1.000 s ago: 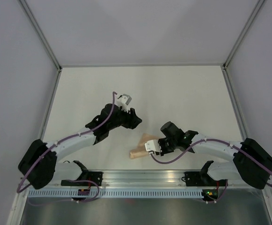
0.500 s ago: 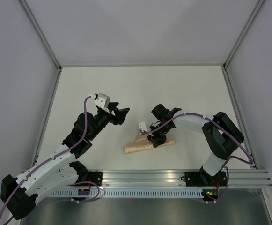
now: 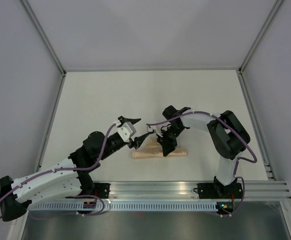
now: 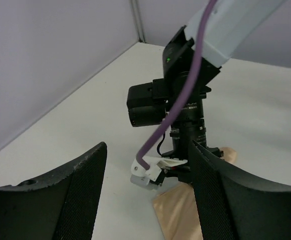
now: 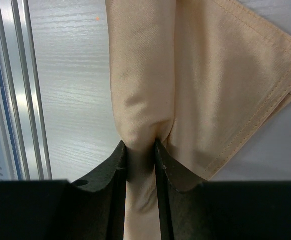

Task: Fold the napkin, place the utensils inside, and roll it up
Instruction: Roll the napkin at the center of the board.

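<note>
As the right pincer [image 5: 139, 146] grips, one napkin [image 3: 145, 154] lies.

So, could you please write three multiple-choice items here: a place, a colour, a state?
1. Where does the rolled light orange-tan cloth napkin lie? A by the back wall; B near the metal front rail; C in the far left corner.
2. The cable along each arm is: A green; B yellow; C purple.
3. The right gripper is: A shut on the napkin; B open above it; C out of view.
Key: B, the top view shows it just beyond the rail; C, purple throughout; A, its fingers pinch a fold.
</note>
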